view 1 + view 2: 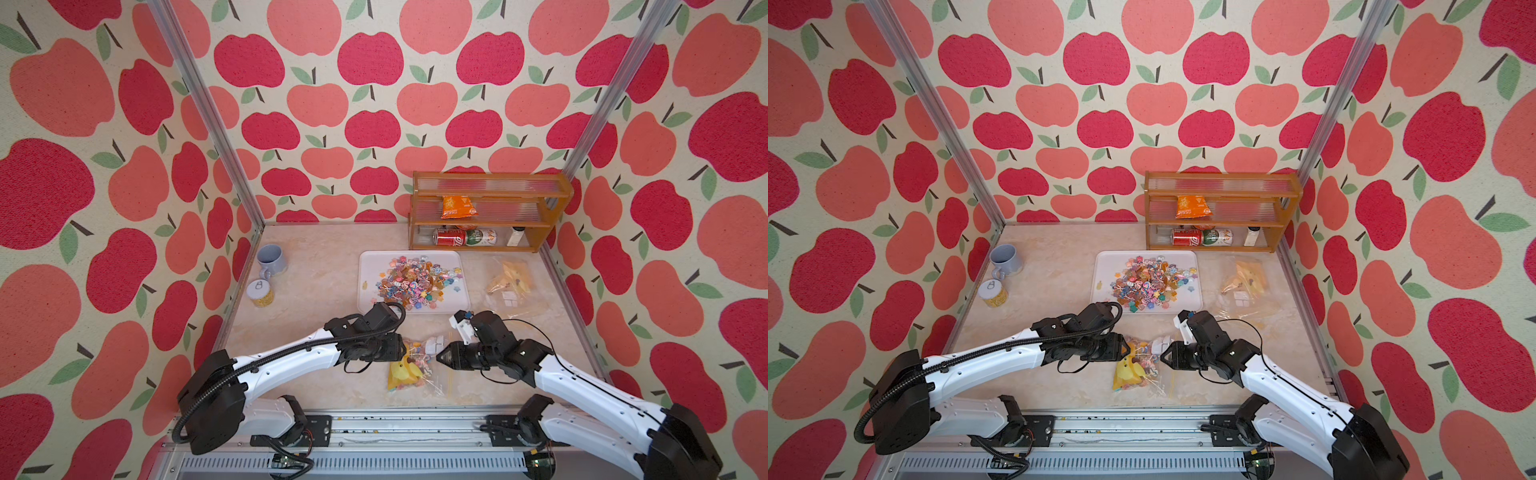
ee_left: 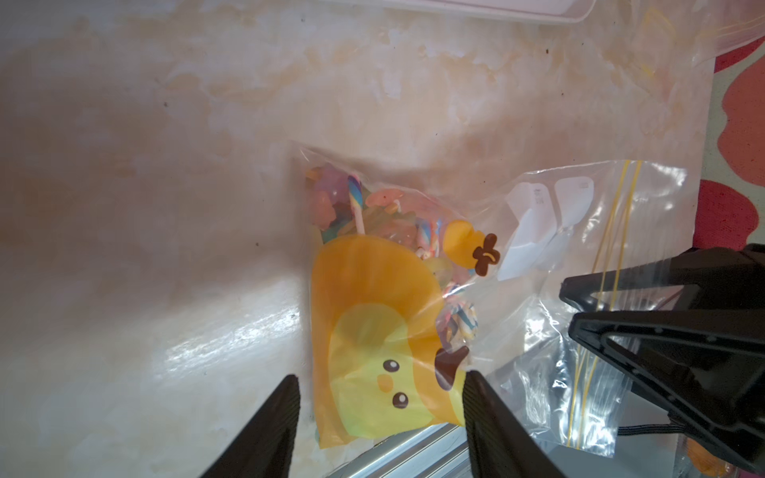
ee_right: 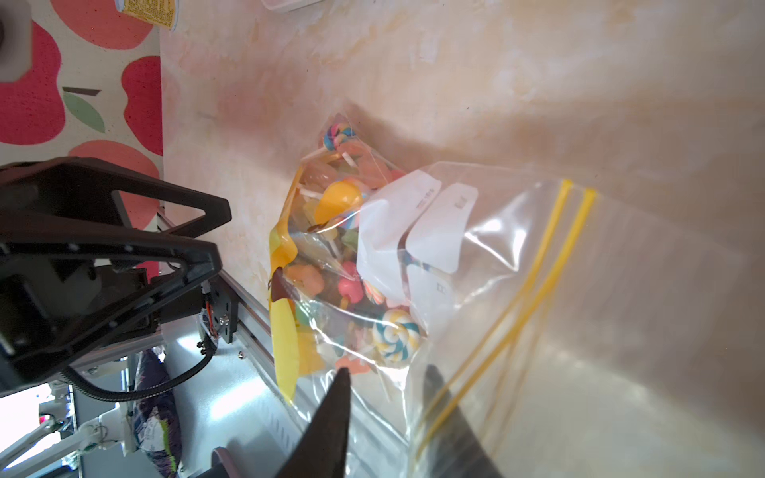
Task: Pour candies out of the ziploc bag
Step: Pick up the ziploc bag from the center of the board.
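Your right gripper (image 1: 439,356) pinches the limp, slippery ziploc bag (image 1: 415,370); left gripper (image 2: 378,376) gapes, so grab the bottom under its candies (image 3: 352,289).

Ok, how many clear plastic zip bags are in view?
2. The candy-filled bag, holding small multicoloured candies, lies in front of the white rectangular tray; the flat bag lies right of it. None seems hidden.

Grey mug (image 1: 272,258) and tin can (image 1: 260,293) near one wall; wooden rack (image 1: 490,183) at back holds snack packet (image 1: 458,206), soda cans (image 1: 463,237).
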You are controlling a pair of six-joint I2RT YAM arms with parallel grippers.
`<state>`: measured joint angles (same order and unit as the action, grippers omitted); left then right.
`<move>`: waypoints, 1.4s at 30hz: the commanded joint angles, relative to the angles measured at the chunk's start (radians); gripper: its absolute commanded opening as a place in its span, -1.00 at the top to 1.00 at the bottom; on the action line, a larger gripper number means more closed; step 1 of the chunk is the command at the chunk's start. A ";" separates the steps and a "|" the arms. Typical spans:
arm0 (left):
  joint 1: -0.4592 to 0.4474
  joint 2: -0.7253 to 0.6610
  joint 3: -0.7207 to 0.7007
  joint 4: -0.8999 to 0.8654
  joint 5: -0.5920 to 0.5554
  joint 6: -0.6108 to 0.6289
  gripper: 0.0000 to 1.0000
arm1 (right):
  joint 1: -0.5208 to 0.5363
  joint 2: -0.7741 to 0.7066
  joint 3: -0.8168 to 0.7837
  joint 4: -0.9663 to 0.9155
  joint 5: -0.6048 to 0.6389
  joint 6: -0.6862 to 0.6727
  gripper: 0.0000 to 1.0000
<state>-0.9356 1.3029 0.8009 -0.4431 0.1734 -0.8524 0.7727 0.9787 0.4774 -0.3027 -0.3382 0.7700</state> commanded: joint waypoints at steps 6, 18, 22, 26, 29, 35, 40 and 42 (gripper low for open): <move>0.030 0.061 -0.110 0.262 0.125 -0.070 -0.26 | 0.004 -0.058 0.021 -0.016 0.011 -0.016 1.00; 0.037 0.152 -0.170 0.435 0.194 -0.100 0.10 | -0.095 -0.181 -0.063 -0.076 -0.006 -0.011 1.00; 0.034 0.180 -0.181 0.467 0.198 -0.116 0.49 | -0.094 -0.149 -0.073 -0.031 -0.025 0.001 1.00; 0.025 0.216 -0.199 0.523 0.204 -0.143 0.83 | -0.094 -0.144 -0.070 -0.016 -0.034 0.009 1.00; 0.022 0.215 -0.205 0.526 0.195 -0.146 1.00 | -0.092 -0.157 -0.062 -0.015 -0.037 0.013 1.00; 0.035 0.113 -0.210 0.472 0.142 -0.119 1.00 | -0.093 -0.168 0.012 -0.031 -0.039 -0.006 1.00; 0.083 0.019 -0.227 0.441 0.122 -0.100 1.00 | -0.092 -0.123 0.127 -0.042 -0.049 -0.059 1.00; 0.115 0.007 -0.233 0.441 0.136 -0.093 1.00 | -0.092 -0.085 0.171 -0.044 -0.058 -0.079 1.00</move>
<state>-0.8570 1.3369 0.5877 0.0307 0.3374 -0.9726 0.6849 0.8677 0.5755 -0.3435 -0.3813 0.7422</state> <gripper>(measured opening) 0.108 0.045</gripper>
